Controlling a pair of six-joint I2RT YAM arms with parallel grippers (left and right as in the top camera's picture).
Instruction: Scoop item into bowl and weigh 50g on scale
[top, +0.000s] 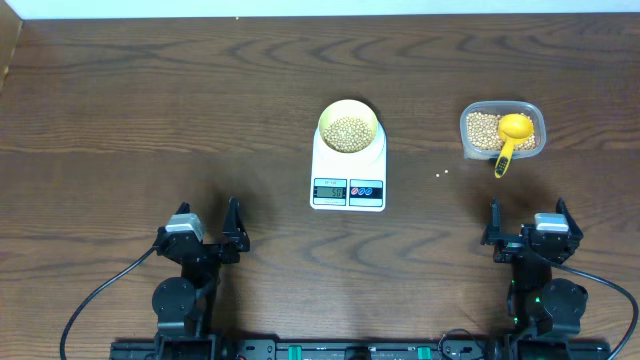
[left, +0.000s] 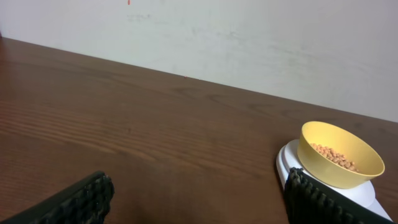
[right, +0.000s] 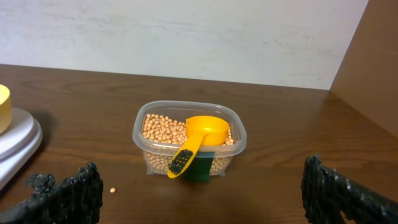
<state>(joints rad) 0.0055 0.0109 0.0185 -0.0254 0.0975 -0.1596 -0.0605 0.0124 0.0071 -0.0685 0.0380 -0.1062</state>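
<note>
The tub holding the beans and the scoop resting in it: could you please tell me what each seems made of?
The tub looks like thin clear plastic: the beans show through its wall. The scoop seems smooth opaque yellow plastic, probably moulded, with a dark ribbed handle end.

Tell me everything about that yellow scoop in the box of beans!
The bright yellow plastic scoop has a round cup and a flat handle with a dark ribbed patch near its end. It lies tilted in the clear rectangular plastic tub, cup facing up, resting on the small tan beans. Its handle leans on the tub's front rim and pokes out past it.
</note>
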